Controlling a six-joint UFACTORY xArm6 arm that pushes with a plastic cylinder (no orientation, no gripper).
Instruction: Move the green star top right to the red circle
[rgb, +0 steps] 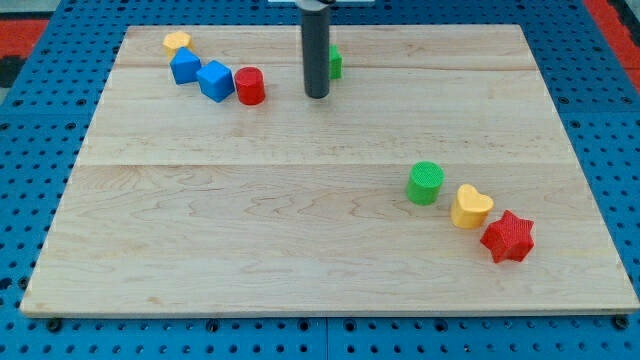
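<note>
The arm carries no hand. It ends in a straight dark rod, so there is nothing to open, close or grip. The rod's tip (317, 96) rests on the wooden board (250, 250) near the view's top centre and holds nothing.

Going left to right, the upper-left cluster contains four blocks. A yellow block (177, 41), shape unclear, sits farthest left. At its 5 o'clock is a blue block (184, 67), shape unclear. Touching that one at its 4 o'clock is a blue cube (215, 80). Just beside the cube, at its 3 o'clock, stands the red circle (249, 86).

The tip lies at 3 o'clock from the red circle and apart from it. The green star (335, 64) is largely hidden behind the rod; only a green sliver shows at the tip's 1 o'clock, close against the rod. Contact cannot be confirmed.

The lower-right cluster contains three blocks in a diagonal row: a green cylinder (425, 184), a yellow heart (470, 207) at its 4 o'clock, and a red star (508, 237) touching the heart at its 4 o'clock.

Count: eight blocks in all, two of each colour (yellow, blue, red, green).
</note>
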